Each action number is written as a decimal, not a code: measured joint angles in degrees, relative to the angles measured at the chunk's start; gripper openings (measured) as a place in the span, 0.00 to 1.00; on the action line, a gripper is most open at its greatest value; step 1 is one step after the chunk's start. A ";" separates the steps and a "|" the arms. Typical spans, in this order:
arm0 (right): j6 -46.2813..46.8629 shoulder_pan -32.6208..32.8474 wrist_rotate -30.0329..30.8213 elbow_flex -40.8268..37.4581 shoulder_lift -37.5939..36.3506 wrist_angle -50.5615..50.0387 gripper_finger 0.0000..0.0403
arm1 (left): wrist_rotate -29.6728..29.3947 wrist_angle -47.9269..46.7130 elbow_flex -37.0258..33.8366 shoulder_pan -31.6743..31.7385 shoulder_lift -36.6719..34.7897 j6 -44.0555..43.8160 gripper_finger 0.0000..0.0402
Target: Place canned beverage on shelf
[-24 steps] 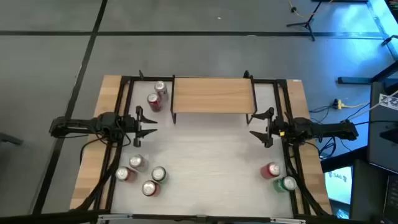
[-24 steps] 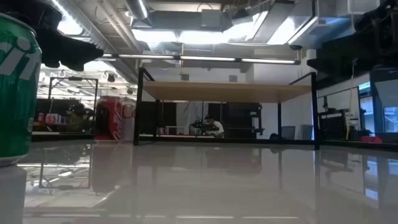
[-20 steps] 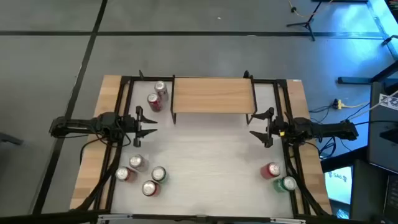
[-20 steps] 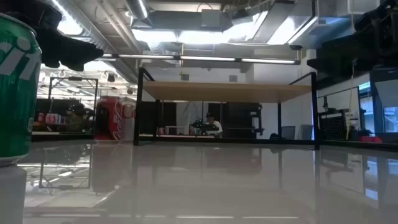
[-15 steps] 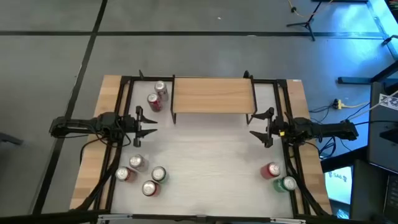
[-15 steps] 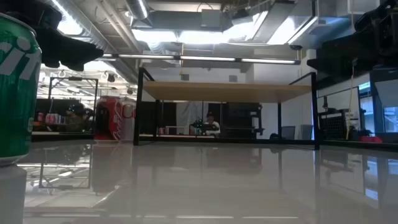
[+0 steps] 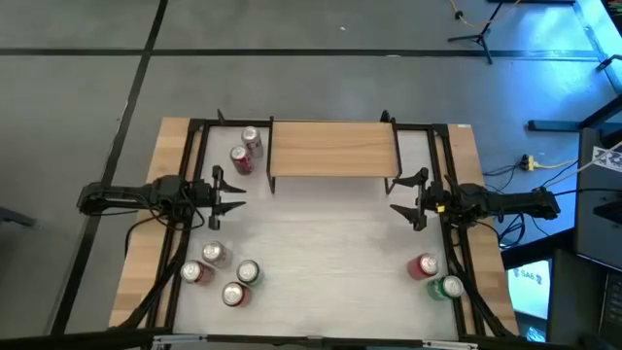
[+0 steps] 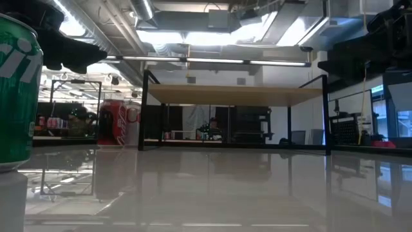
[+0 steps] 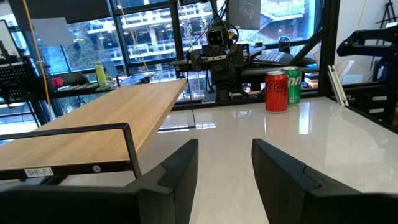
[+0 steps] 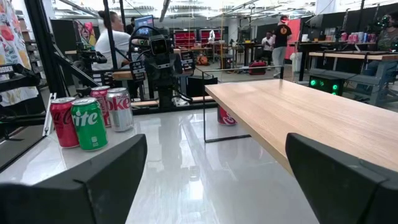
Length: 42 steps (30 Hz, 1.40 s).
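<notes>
The shelf (image 7: 332, 149), a light wood plank on thin black legs, stands at the table's far middle with nothing on top; it also shows in the low view (image 8: 235, 95). Two cans (image 7: 244, 150) stand to its left. Several cans (image 7: 222, 273) stand near left. A red can (image 7: 422, 265) and a green can (image 7: 449, 287) stand near right. My left gripper (image 7: 238, 197) is open and empty at the left side. My right gripper (image 7: 397, 197) is open and empty at the right side. Each faces the table's middle.
Black frame bars and wooden side strips run along the table's left and right sides (image 7: 185, 165). The green can stands close to the low camera (image 8: 16, 96). The white tabletop (image 7: 321, 253) lies between the can groups. People show in the room beyond (image 10: 112, 31).
</notes>
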 joint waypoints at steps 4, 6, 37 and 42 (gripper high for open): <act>-0.02 0.01 0.00 0.00 0.02 0.00 0.95 | -0.01 0.00 0.02 0.00 0.02 0.00 0.36; 0.00 0.01 0.00 0.00 0.00 0.02 0.95 | -0.01 -0.02 0.02 0.00 0.01 0.01 0.36; 0.00 0.01 0.00 0.00 0.00 0.09 0.95 | -0.02 1.64 0.00 0.00 0.02 -2.74 0.36; 0.00 0.00 0.00 0.00 0.01 0.11 0.95 | -0.01 1.64 0.00 0.00 0.02 -2.77 0.36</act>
